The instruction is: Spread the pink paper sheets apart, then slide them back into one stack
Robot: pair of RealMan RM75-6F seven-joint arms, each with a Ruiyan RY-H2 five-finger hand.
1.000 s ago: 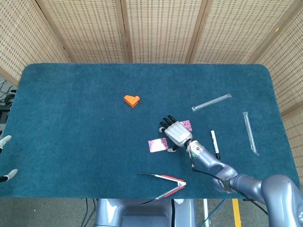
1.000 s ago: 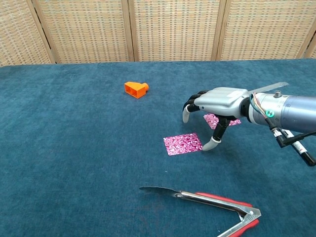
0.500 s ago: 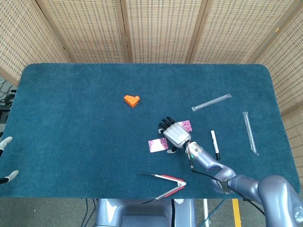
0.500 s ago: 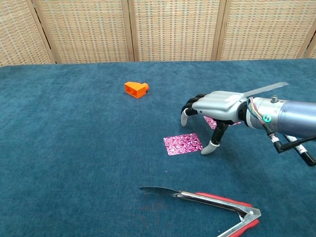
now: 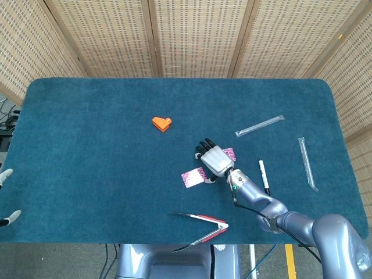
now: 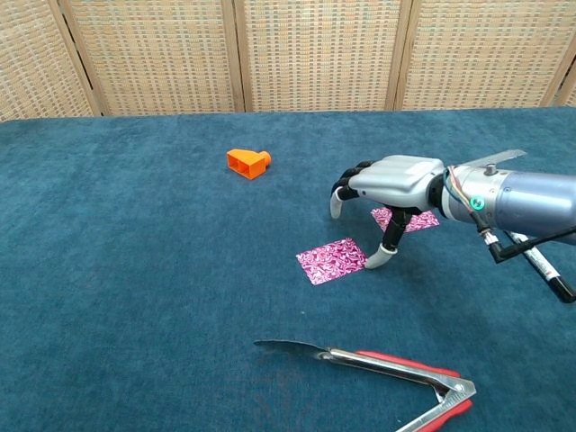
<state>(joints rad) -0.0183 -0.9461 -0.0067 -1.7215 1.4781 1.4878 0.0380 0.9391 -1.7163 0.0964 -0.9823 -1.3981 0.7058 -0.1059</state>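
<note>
Two pink patterned paper sheets lie apart on the blue cloth. The nearer sheet [image 5: 192,178] [image 6: 332,260] lies flat left of my right hand. The other sheet [image 5: 231,154] [image 6: 409,219] is partly hidden under that hand. My right hand [image 5: 214,160] [image 6: 391,180] hovers palm down between them with its fingers spread and curved downward, holding nothing. Its thumb tip [image 6: 373,263] touches the nearer sheet's right edge. Only two fingertips [image 5: 6,174] of my left hand show at the table's left edge, set wide apart with nothing between them.
An orange block [image 5: 162,123] [image 6: 247,163] sits further back on the left. Red-handled metal tongs [image 5: 200,224] [image 6: 378,369] lie near the front edge. A white pen with a black cap [image 5: 264,177] and two clear plastic tubes [image 5: 260,125] [image 5: 307,164] lie to the right.
My right hand has shifted slightly left and away from me. Its thumb tip has come against the nearer sheet's right edge, and that sheet has turned a little.
</note>
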